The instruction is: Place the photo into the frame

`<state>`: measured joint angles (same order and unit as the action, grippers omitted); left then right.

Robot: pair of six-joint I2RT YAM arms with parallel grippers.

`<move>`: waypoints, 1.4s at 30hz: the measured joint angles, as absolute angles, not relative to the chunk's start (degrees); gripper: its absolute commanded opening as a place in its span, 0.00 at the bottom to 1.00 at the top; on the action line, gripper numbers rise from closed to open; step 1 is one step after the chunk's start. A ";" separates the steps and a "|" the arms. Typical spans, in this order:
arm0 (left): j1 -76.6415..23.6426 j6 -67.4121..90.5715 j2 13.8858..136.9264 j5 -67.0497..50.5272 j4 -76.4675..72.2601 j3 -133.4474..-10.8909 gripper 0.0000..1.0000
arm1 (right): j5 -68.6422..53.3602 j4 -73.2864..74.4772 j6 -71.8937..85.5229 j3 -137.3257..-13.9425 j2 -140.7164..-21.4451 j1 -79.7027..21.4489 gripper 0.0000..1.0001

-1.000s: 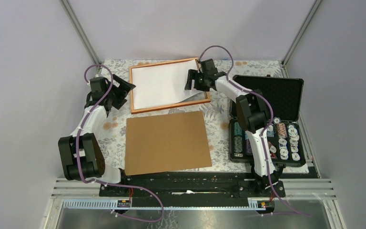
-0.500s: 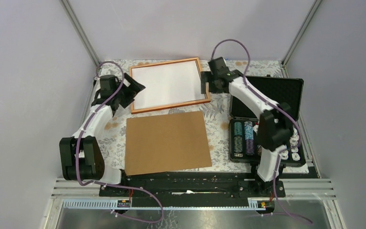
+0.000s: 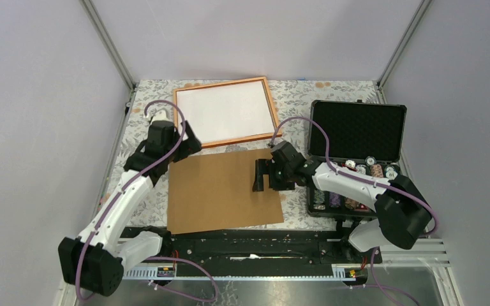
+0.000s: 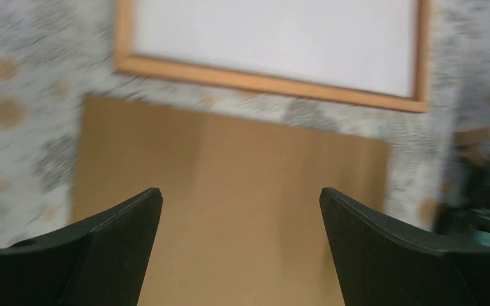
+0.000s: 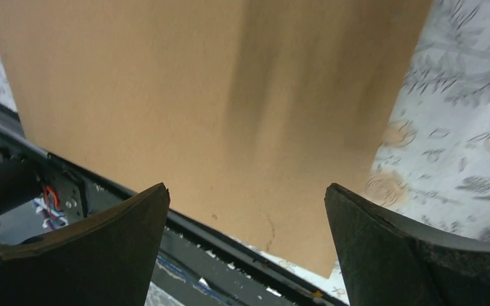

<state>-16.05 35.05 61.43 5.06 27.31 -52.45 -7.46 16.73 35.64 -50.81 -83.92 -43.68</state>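
Observation:
The photo (image 3: 225, 113) lies white back up, flat inside the orange-brown frame (image 3: 177, 121) at the back of the table; both also show in the left wrist view, photo (image 4: 274, 38) and frame (image 4: 230, 78). My left gripper (image 3: 188, 143) is open and empty, near the frame's front left corner, over the far left corner of the brown backing board (image 3: 223, 189). My right gripper (image 3: 259, 175) is open and empty over the board's right part. In the wrist views the left gripper's gap shows only the board, the right one's the board and the black rail.
An open black case of chips (image 3: 357, 159) stands at the right. A black rail (image 3: 255, 239) runs along the table's near edge, just in front of the board. The table has a floral cloth (image 3: 293, 146).
The photo's lifted corner has dropped flat into the frame. Both arms have drawn back from the frame toward me; the right gripper moved from the frame's right edge to over the board.

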 measured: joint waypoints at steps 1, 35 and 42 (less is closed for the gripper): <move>-15.88 34.94 59.90 6.90 29.15 -51.16 0.99 | -7.81 15.73 36.82 -49.30 -83.02 -44.73 1.00; 7.84 47.16 76.01 -0.12 16.29 -35.70 0.97 | -11.77 -9.89 42.37 -44.56 -94.65 -31.05 0.99; 8.58 47.55 77.28 -3.77 12.60 -35.40 0.94 | -13.50 -13.50 42.46 -46.85 -98.21 -30.83 0.95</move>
